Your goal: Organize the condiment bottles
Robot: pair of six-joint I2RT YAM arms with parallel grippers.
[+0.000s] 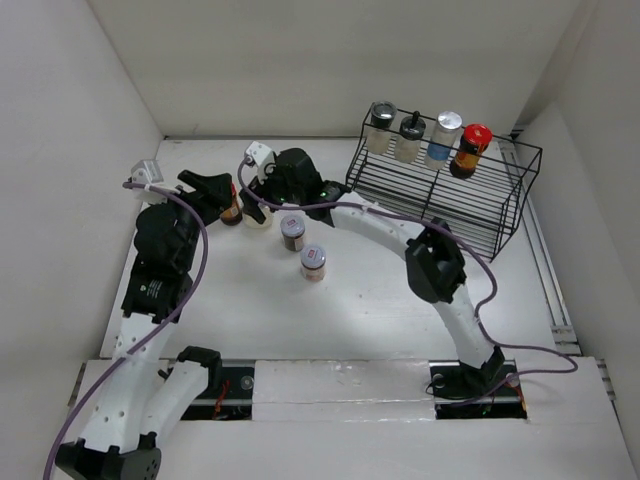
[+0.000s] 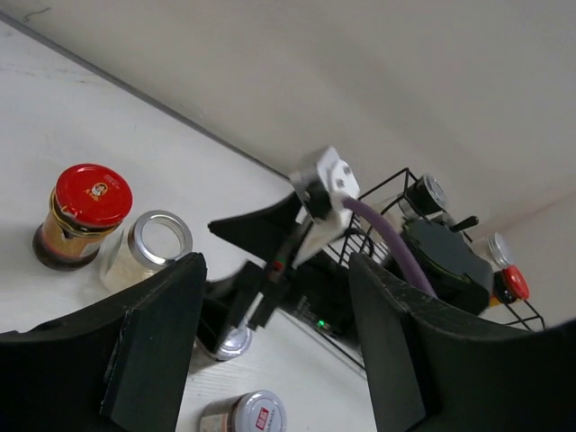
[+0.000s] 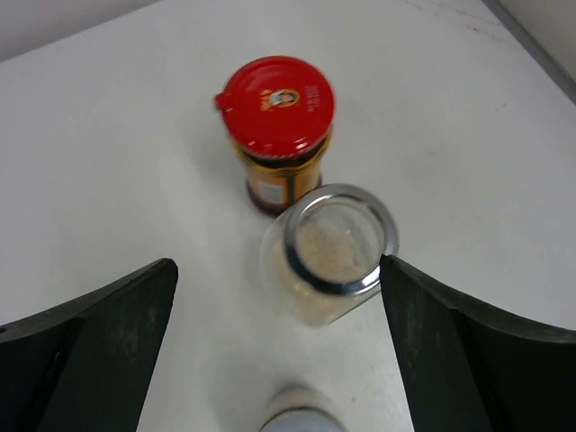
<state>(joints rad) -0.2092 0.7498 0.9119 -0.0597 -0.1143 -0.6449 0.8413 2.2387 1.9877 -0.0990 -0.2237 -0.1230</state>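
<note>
The table (image 1: 380, 310) carries a wire rack (image 1: 440, 195) at the far right, with four bottles standing along its far edge. Four more bottles stand loose at the far left, and both arms reach toward them.

The right gripper (image 3: 277, 265) has its jaws spread wide and holds nothing. A pale jar (image 3: 331, 252) stands upright with its long axis vertical. It appears level with the fingertips, inside the gap but off centre, close to the right finger. A red-cap jar (image 3: 277, 126) stands touching or just beyond it, on the far side.

The left gripper (image 2: 274, 265) is also released and empty, and both of these jars lie outside its jaws.

A dark jar (image 1: 292, 232) and a brown jar (image 1: 313, 262) stand nearer and to the right.

The right arm is the better placed for the pale jar. It should centre the jar between its fingers before closing.
</note>
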